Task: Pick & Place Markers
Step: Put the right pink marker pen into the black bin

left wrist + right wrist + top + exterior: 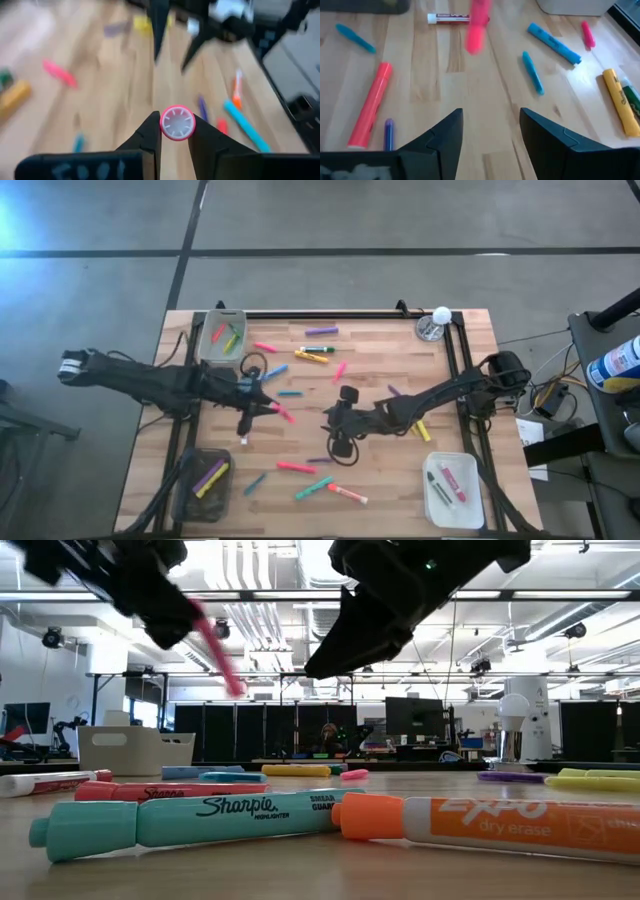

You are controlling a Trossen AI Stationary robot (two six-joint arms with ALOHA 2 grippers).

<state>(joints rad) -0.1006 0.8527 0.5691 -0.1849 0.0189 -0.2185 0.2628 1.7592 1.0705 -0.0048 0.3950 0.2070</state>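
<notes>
Broadly, the wooden worktop (390, 480) carries three bins at its corners: one at the far left (221, 335), one at the near left (203, 483), one at the near right (453, 489). Each bin already holds a few markers, and many more markers (315, 488) lie loose across the wood. The carry step looks to be in hand. The left gripper (270, 407) hangs over the middle-left of the worktop, closed on a pink marker (215, 650) lifted well clear of the surface; its wrist view looks straight at the marker's round end between the fingers. The right gripper (338, 418), near the centre, stands with its jaws partly open and nothing between them. Next, the left arm probably needs to swing to a left-side bin and release inside its walls.
</notes>
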